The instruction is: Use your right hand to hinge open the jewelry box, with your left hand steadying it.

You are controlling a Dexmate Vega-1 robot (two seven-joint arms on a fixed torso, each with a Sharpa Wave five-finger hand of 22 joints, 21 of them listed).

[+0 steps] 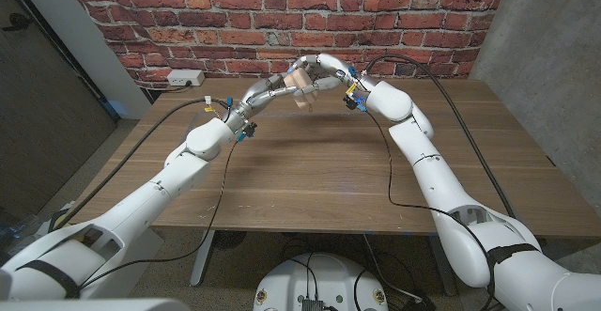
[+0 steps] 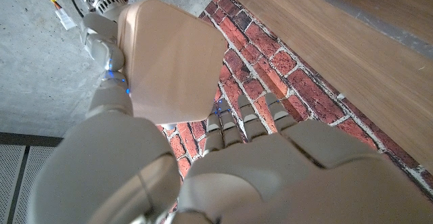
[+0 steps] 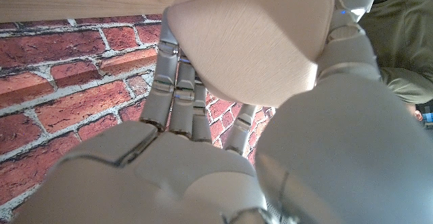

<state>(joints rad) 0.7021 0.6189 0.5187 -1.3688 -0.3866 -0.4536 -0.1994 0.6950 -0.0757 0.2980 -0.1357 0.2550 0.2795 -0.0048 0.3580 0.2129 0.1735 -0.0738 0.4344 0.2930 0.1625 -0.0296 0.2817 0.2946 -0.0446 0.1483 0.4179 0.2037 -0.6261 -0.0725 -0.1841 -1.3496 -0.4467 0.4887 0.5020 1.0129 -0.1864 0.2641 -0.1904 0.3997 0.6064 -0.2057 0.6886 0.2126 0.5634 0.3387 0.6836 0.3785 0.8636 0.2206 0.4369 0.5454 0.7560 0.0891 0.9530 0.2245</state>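
Above the far edge of the brown wooden bench (image 1: 310,170), the left hand (image 1: 282,87) is open and the right hand (image 1: 329,69) clasps the pale, rounded wooden jewelry box (image 1: 302,93), its lid closed, before a red brick wall (image 1: 282,10).

A wooden table (image 1: 310,175) (brown, plank-grained) stands before a brick wall (image 1: 282,15).
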